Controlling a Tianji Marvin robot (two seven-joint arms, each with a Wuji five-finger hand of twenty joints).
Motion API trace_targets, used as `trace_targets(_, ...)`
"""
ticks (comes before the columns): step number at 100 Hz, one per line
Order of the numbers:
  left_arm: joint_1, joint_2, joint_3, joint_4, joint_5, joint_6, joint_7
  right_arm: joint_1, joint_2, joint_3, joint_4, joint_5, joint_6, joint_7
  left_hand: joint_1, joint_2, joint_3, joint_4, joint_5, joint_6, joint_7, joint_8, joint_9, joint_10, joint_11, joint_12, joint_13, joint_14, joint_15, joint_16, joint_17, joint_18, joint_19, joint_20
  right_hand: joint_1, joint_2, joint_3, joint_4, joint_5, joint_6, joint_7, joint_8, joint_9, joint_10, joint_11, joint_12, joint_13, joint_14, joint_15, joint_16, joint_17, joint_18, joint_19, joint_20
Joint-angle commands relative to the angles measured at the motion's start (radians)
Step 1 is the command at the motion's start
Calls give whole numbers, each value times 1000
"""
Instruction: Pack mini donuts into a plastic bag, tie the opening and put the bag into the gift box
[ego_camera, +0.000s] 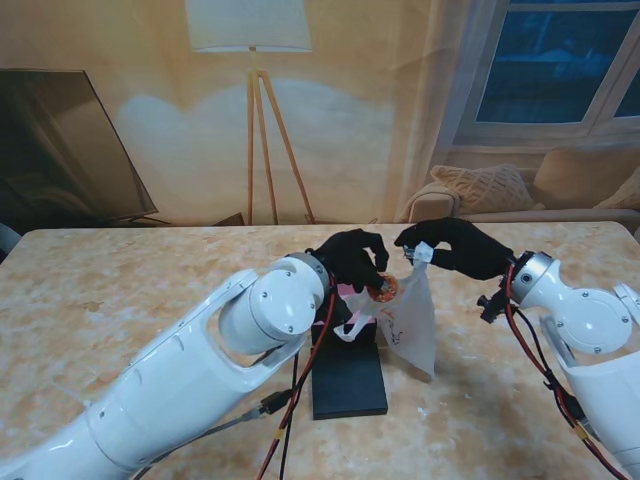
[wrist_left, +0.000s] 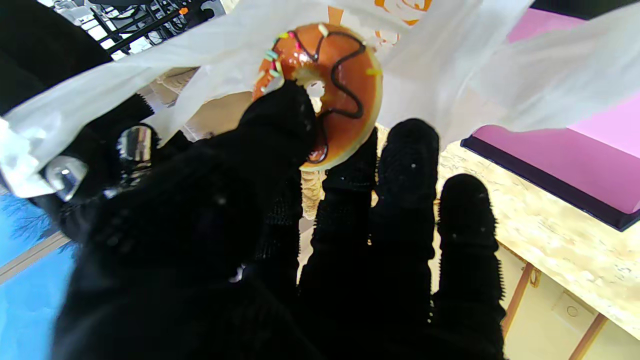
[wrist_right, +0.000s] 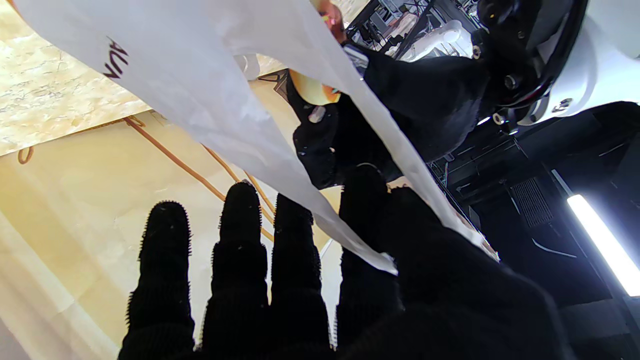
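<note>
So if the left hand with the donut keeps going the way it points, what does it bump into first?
Probably the bag. The left hand holds the donut right at the bag's open mouth, which the right hand holds up. Depth is hard to judge, though.

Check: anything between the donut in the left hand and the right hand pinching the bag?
Only bag film. In the stand view the donut in the left hand sits at the bag mouth; the right hand pinches the bag's top edge just beyond it.
</note>
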Motion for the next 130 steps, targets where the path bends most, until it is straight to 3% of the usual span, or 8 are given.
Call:
trace_targets(1,-14,-21,6,9,-10,16,-4,-5,-6,-2,-2,2,-5,13,48,30,0,37,-26,-11,56,2,-6,-11,37,0,-8,-16,34,-6,-16,-1,23,16,133,20,174,94,47,-306,65,32,-38,5,-17,-5,-12,-9,5,11,-14,4,19,15)
trace_targets(33,-39,-53,29,62,-49,43,27,0,-6,-6,0,-4,-8,11,53,39,-15,42,-33,-13,63,-4,-15,-13,46,-5,-25,-14,32,-17,-30,-6,16,12,134,21,171,95,45,-308,66,31,-51,10,-19,-10,-25,-4,3,8,-24,3,16,15)
trace_targets(56,-36,-53,36,58,-74,50,13,0,-8,-7,-2,-9,-6,5,54,38,-18,43,-32,-15,65,-8,-15,-12,49,-11,-29,-12,29,-26,-36,-5,15,11,136,23,168,95,44,-307,67,30,-50,11,-17,-11,-26,-3,5,7,-25,3,17,16)
trace_targets(84,-29,-37,39,48,-55,22,-10,-6,-11,-3,-11,-28,-2,-12,49,35,-21,42,-29,-20,67,-13,-12,-18,54,-18,-37,-14,9,-44,-40,-18,10,6,140,26,162,96,40,-304,68,30,-54,14,-14,-11,-28,-4,7,7,-23,0,18,17)
trace_targets(130,-84,-56,103,114,17,-30,7,2,-9,-10,-11,4,10,9,48,51,-29,41,-44,-27,73,-21,-25,-29,58,-24,-60,-19,-25,-61,-57,-24,-6,-6,138,25,159,94,39,-311,65,27,-53,15,-15,-13,-30,-6,4,4,-28,5,16,17)
